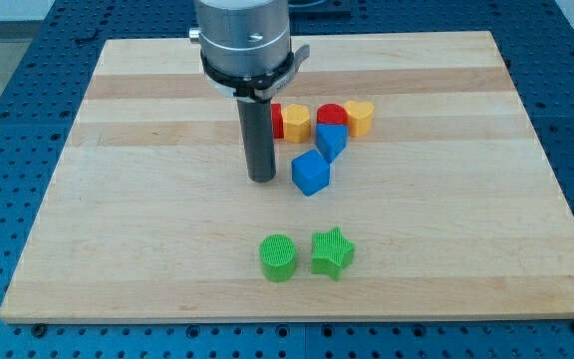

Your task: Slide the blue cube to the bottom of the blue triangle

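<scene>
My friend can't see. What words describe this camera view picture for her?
My tip rests on a wooden board, just left of a blue cube sitting below a blue triangle. Red and yellow blocks crowd behind; a green cylinder and green star sit nearer the bottom.

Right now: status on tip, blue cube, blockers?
My tip on the wooden board, just left of the blue cube. Cube touching below the blue triangle. Nothing between tip and cube.

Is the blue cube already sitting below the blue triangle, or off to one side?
Below: the blue cube sits just under the blue triangle, nearly touching. My tip stands to its left.
</scene>
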`<act>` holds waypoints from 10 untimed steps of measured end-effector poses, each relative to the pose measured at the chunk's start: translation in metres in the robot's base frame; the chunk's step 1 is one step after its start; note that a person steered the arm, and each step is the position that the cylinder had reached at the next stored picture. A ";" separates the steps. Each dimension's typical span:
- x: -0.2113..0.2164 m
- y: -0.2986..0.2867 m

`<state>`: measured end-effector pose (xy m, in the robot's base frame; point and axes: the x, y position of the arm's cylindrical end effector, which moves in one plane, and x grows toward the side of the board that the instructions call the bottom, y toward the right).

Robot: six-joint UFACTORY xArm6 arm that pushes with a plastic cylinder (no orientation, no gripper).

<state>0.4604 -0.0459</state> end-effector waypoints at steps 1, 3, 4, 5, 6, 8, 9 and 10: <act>0.011 0.001; 0.017 0.006; 0.017 0.011; 0.017 0.012; 0.015 0.019; -0.002 0.043; -0.006 0.049; -0.006 0.050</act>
